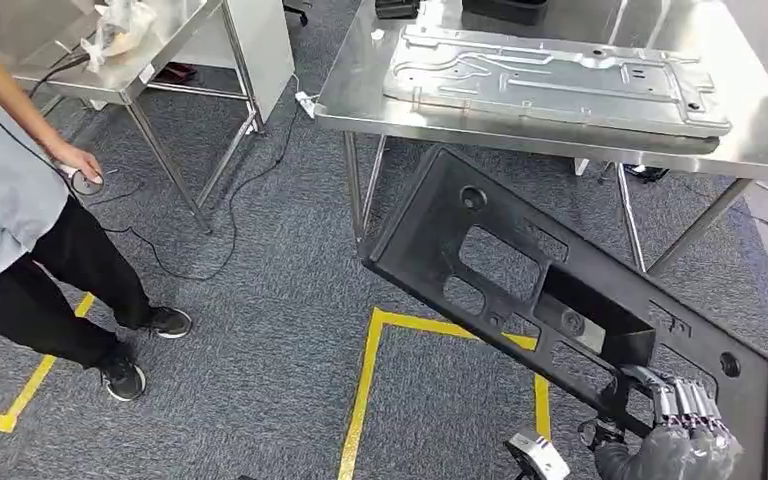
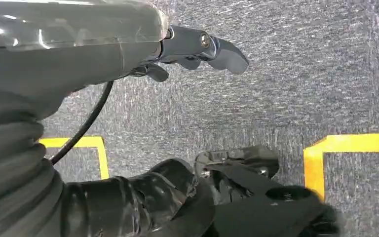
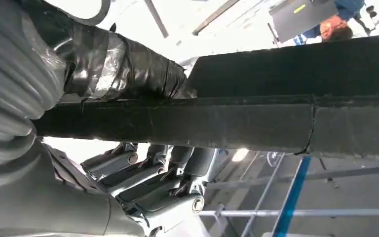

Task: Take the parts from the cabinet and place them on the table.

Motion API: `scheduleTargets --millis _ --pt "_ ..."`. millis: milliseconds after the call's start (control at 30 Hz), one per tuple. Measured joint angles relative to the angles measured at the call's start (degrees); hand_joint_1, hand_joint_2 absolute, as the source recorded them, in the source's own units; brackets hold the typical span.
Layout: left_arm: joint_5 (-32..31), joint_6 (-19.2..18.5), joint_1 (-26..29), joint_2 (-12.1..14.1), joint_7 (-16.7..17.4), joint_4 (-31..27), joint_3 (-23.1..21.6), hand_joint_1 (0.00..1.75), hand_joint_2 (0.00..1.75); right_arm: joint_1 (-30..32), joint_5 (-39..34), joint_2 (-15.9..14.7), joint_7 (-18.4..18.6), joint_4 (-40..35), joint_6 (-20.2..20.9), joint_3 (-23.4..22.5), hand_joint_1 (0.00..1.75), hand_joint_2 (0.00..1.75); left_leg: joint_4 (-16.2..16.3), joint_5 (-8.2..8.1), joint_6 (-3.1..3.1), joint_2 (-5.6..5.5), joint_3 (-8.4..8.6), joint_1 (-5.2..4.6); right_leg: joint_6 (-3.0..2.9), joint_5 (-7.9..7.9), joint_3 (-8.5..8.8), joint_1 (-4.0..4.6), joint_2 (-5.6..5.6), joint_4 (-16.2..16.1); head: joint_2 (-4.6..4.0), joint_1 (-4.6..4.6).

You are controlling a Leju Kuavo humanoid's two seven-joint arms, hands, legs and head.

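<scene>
A large black plastic panel (image 1: 420,250) with several cut-outs hangs tilted above the carpet, in front of the steel table (image 1: 355,95). My right hand (image 1: 682,412) grips the panel's lower right edge. In the right wrist view the thumb lies on one side of the panel's edge (image 3: 227,123) and the fingers (image 3: 163,173) curl under the other side. A pressed silver metal plate (image 1: 550,80) lies flat on the table. My left hand (image 2: 197,47) hangs over the carpet and holds nothing, its thumb sticking out.
A person (image 1: 10,200) in a grey shirt stands at the left, one hand near a second steel table (image 1: 160,60). A cable (image 1: 210,260) trails across the carpet. Yellow tape lines (image 1: 365,390) mark the floor. The steel table's legs (image 1: 355,190) stand just behind the panel.
</scene>
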Motion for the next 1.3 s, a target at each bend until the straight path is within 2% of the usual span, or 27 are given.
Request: scheduleTargets --millis 33,67,200,233,267,300,367,400,433,467,533,567,600,700,733,767,800,867,900,933,967,1033,1067,1100,1200,1233,1300 --pt "0.0 0.0 0.0 0.0 0.0 0.0 0.0 0.0 1.75 0.0 0.0 0.0 0.0 0.0 0.0 0.0 1.75 1.75 -5.1 2.45 0.29 -0.14 2.41 0.0 0.24 -0.24 0.09 0.01 0.13 0.3 0.0 0.0" --pt "0.0 0.0 0.0 0.1 0.0 0.0 0.0 0.0 1.75 0.0 0.0 0.0 0.0 0.0 0.0 0.0 1.75 1.75 -7.1 1.6 0.67 -0.54 3.34 -0.09 0.47 -0.43 -0.05 0.14 0.18 0.5 0.0 0.02" --pt "0.0 -0.1 -0.1 0.2 0.0 0.0 0.0 0.0 1.75 0.0 -0.3 0.0 0.0 0.0 0.0 0.0 1.75 1.75 -7.8 2.23 1.59 -0.47 3.15 -0.38 1.58 -0.3 -0.33 0.29 0.28 0.5 0.0 0.02" --pt "-0.1 -0.2 0.0 0.2 0.0 0.0 0.0 0.0 1.75 0.0 -0.4 0.0 0.0 0.0 0.0 0.0 1.75 1.75 -8.4 2.62 2.13 -0.23 3.42 0.06 1.86 -0.71 -0.42 0.17 0.23 0.8 0.0 0.0" --pt "-0.1 -0.2 -0.1 0.2 0.0 0.0 0.0 0.0 1.75 0.0 -0.5 0.0 0.0 0.0 0.0 0.0 1.75 1.75 -8.6 2.71 2.3 -0.19 3.53 0.04 2.28 -1.83 -0.89 0.06 0.0 2.3 0.0 0.15" --pt "-0.2 -0.2 -0.1 0.2 0.0 0.0 0.0 0.0 1.75 0.0 -0.5 0.0 0.0 0.0 0.0 0.0 1.75 1.75 -8.6 2.77 2.6 -0.13 3.5 0.05 2.63 -3.95 -2.51 -0.05 -0.07 5.7 0.0 0.09" --pt "-0.2 -0.3 -0.1 0.2 -0.1 0.0 0.0 0.0 1.75 0.0 -0.7 0.0 0.0 0.0 0.0 0.0 1.75 1.75 -8.5 2.74 2.61 0.01 3.42 0.02 3.16 -7.77 -6.88 -0.41 -0.12 14.7 0.0 0.09" --pt "-0.2 -0.3 0.0 0.2 -0.1 0.0 0.0 0.0 1.75 0.0 -0.9 0.0 0.0 0.1 0.0 0.0 1.75 1.75 -8.5 2.7 2.62 0.07 3.43 0.02 3.29 -8.17 -8.23 -0.49 -0.17 17.2 0.0 0.09" --pt "-0.2 -0.3 0.0 0.2 -0.1 0.0 0.0 0.0 1.75 0.0 -1.1 0.0 0.0 0.2 0.0 0.0 1.75 1.75 -8.5 2.65 2.61 0.07 3.49 0.04 3.36 -7.25 -8.38 -0.59 -0.23 17.2 0.0 0.11" --pt "-0.2 -0.3 0.0 0.2 -0.1 0.0 0.0 0.0 1.75 0.0 -1.2 -0.1 0.0 0.2 0.0 0.0 1.75 1.75 -8.5 2.58 2.57 0.06 3.6 0.05 3.37 -5.25 -7.33 -0.69 -0.27 14.8 0.0 0.11" --pt "-0.2 -0.3 0.0 0.1 -0.1 0.0 0.0 0.0 1.75 0.0 -1.3 0.0 0.0 0.2 0.0 0.0 1.75 1.75 -8.4 2.31 2.27 0.01 4.01 0.05 3.09 0.07 -2.36 -0.84 -0.45 4.7 0.0 0.11" --pt "-0.2 -0.3 0.0 0.1 -0.1 0.0 0.0 0.0 1.75 0.0 -1.4 -0.1 0.0 0.2 0.0 0.0 1.75 1.75 -8.4 2.15 2.0 0.01 4.06 0.04 2.76 0.03 -0.73 -0.76 -0.75 1.1 0.0 0.13" --pt "-0.2 -0.1 0.0 0.2 0.0 0.0 0.0 0.0 1.75 0.0 -1.6 -0.1 0.0 0.2 0.0 0.0 1.75 1.75 -8.1 1.97 1.59 0.0 3.9 -0.31 2.47 -0.06 -0.59 -0.27 -0.71 0.4 0.0 0.09" --pt "-0.3 1.9 -0.1 0.1 1.1 0.0 0.0 0.0 1.75 0.0 -1.7 0.0 0.0 0.2 0.0 0.0 1.75 1.75 -8.6 2.12 0.67 0.18 4.14 -0.11 1.75 -0.06 -0.81 0.01 -0.35 0.6 0.0 0.07" --pt "-0.4 2.6 -0.1 0.1 1.5 0.0 0.0 0.0 1.75 0.0 -1.8 0.0 0.0 0.2 0.0 0.0 1.75 1.75 -8.4 1.75 0.23 0.18 4.1 -0.17 1.15 0.32 -0.39 -0.6 -0.29 -0.1 0.0 0.04" --pt "-0.4 3.0 -0.1 0.1 1.7 0.0 0.0 0.0 1.75 0.1 -1.8 0.0 0.0 0.2 0.0 0.0 1.75 1.75 -7.1 0.73 0.1 0.02 3.71 0.04 0.79 0.39 -0.19 -0.53 -0.4 -0.4 0.0 0.11" --pt "-0.4 3.2 -0.2 0.1 1.8 0.0 0.0 0.0 1.75 0.0 -1.8 0.0 0.0 0.2 0.0 0.0 1.75 1.75 -4.1 -1.36 0.08 0.01 2.3 0.03 0.28 0.38 -0.24 -0.49 -0.52 -0.4 0.0 -0.02" --pt "-0.4 3.3 -0.1 0.1 1.9 0.0 0.0 0.0 1.75 0.1 -1.8 0.0 0.0 0.3 0.0 0.0 1.75 1.75 5.2 -5.77 -0.11 0.01 -2.1 0.04 0.09 0.29 -0.35 -0.28 -0.54 -0.3 0.0 0.0" --pt "-0.4 3.4 0.0 0.1 1.9 0.0 0.0 0.0 1.75 0.1 -1.8 0.0 0.0 0.4 0.0 0.0 1.75 1.75 8.5 -6.61 -0.19 0.01 -3.73 0.04 0.05 0.27 -0.42 -0.19 -0.51 -0.2 0.0 0.02" --pt "-0.4 3.4 0.1 0.1 1.9 0.0 0.0 0.0 1.75 0.0 -1.8 0.0 0.0 0.5 0.0 0.0 1.75 1.75 9.3 -6.07 -0.19 0.01 -4.2 0.04 0.01 0.24 -0.4 -0.15 -0.45 -0.2 0.0 0.0" --pt "-0.4 3.4 0.1 0.1 2.0 0.0 0.0 0.0 1.75 0.1 -1.8 0.0 0.0 0.5 0.0 0.0 1.75 1.75 7.6 -4.37 -0.11 0.01 -3.47 0.04 0.0 0.2 -0.32 -0.12 -0.36 -0.1 0.0 0.02" --pt "-0.4 3.5 0.0 0.1 2.0 0.0 0.0 0.0 1.75 0.1 -1.9 0.0 0.0 0.5 0.0 0.0 1.75 1.75 -2.0 1.08 0.26 -0.03 0.98 0.04 0.2 -0.02 -0.08 -0.11 -0.17 0.1 0.0 0.0" --pt "-0.4 3.5 0.0 0.1 2.0 0.0 0.0 0.0 1.75 0.1 -1.9 0.0 0.0 0.5 0.0 0.0 1.75 1.75 -6.2 2.57 0.56 -0.18 2.9 0.03 0.41 -0.16 -0.06 -0.1 -0.14 0.3 0.0 0.02" --pt "-0.4 3.5 0.0 0.1 2.0 0.0 0.0 0.0 1.75 0.1 -1.9 0.0 0.0 0.5 0.0 0.0 1.75 1.75 -7.7 1.76 0.72 -0.37 3.62 -0.23 0.8 -0.41 -0.44 0.38 -0.06 0.8 0.0 0.02" --pt "-0.4 3.8 0.0 0.1 1.9 0.0 0.0 0.0 1.75 0.1 -1.7 0.0 0.0 0.5 0.0 0.0 1.75 1.75 -7.5 2.01 1.25 -0.3 3.21 -0.42 1.47 -0.07 -0.59 0.16 0.18 0.6 0.0 0.04" --pt "-0.4 3.8 0.0 0.1 1.9 0.0 0.0 0.0 1.75 0.1 -1.7 0.0 0.0 0.5 0.0 0.0 1.75 1.75 -8.0 2.33 1.73 -0.12 3.29 -0.21 1.83 -0.14 -0.58 0.22 0.25 0.6 0.0 0.02" --pt "-0.4 3.7 -0.1 -0.1 1.6 0.0 0.0 0.0 1.75 0.1 -1.8 0.0 0.0 0.5 0.0 0.0 1.75 1.75 -8.6 2.74 2.41 0.31 3.59 0.03 2.54 -2.52 -1.75 -0.02 -0.01 3.6 0.0 0.13"
